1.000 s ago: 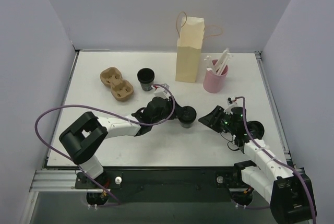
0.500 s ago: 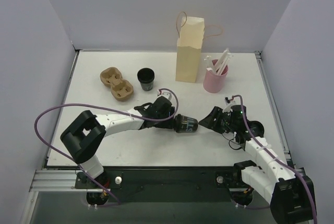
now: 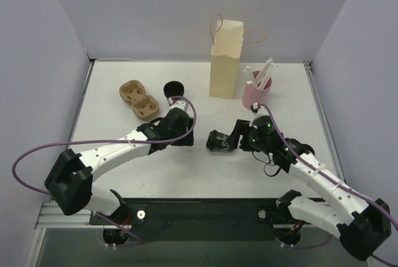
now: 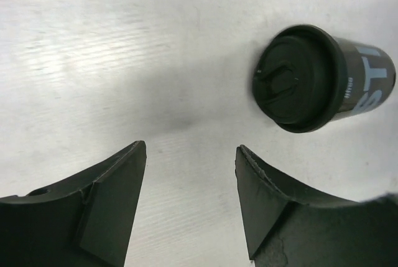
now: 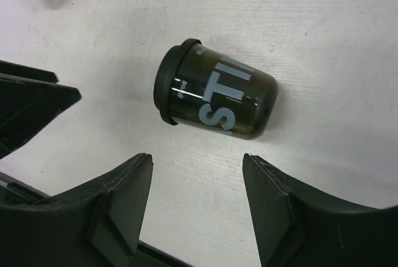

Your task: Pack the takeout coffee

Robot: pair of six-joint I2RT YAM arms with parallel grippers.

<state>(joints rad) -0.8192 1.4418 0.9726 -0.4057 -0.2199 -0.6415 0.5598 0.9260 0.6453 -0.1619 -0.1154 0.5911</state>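
— White tabletop (image 3: 205, 180) is seen under everything, closed in by pale lilac walls on three sides. How are the fingers of the left gripper (image 4: 189, 149) set?

— They are spread apart and nothing is held between them; only bare table is seen in the gap. A lidded coffee cup (image 4: 323, 77) is found ahead of the tips and off to one side. It is laid on its side, with its black lid turned toward that wrist camera, and it is not touched.

— And the right gripper (image 5: 198, 158)?

— Its fingers are likewise parted, and nothing is clamped. The same cup is seen just ahead of the tips, with a strip of table between. Its lid end is pointed toward the left gripper's fingers, and large pale letters are shown on its dark wall.

— What is placed farther out?

— From above, the cup is seen lying between the two grippers, near the table's middle. A brown moulded cup carrier (image 3: 138, 99) is set toward the far left. A second dark cup (image 3: 173, 88) is seen just right of it, partly hidden by the left arm. A tall paper bag (image 3: 225, 68) with handles is stood upright near the far edge. A pink holder (image 3: 255, 96) filled with white sticks is placed just to its right. Purple cables (image 3: 186, 108) are looped from both arms.
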